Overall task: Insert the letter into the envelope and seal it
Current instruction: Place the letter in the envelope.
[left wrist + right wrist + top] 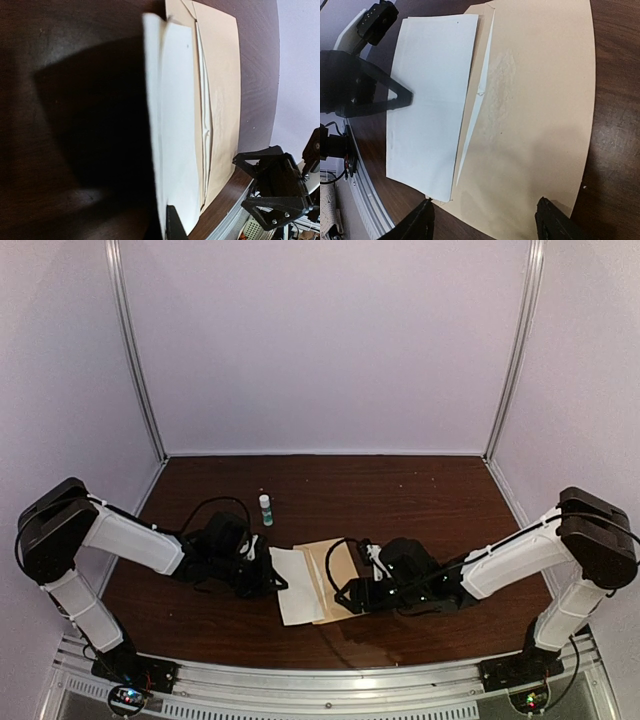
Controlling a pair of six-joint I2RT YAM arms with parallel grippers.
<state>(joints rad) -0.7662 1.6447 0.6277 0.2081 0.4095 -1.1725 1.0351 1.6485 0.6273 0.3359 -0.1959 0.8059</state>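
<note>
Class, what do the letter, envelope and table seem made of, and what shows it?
Letter: thin pale paper, matte, crisp edges. Envelope: tan kraft paper, matte, puckered near its opening. Table: dark wood or wood-look laminate, probably; slight sheen.

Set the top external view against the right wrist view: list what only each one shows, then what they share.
Only the top external view: a small green bottle with a white cap, standing upright behind the left arm.

Only the right wrist view: the right arm's black fingers seen close, spread apart at the near edge of the flat tan kraft envelope, and a wrinkled patch on that envelope.

Both: the dark wooden table, and the thin pale cream letter overlapping the envelope's edge, with the left arm's black fingers at the letter's outer side.
</note>
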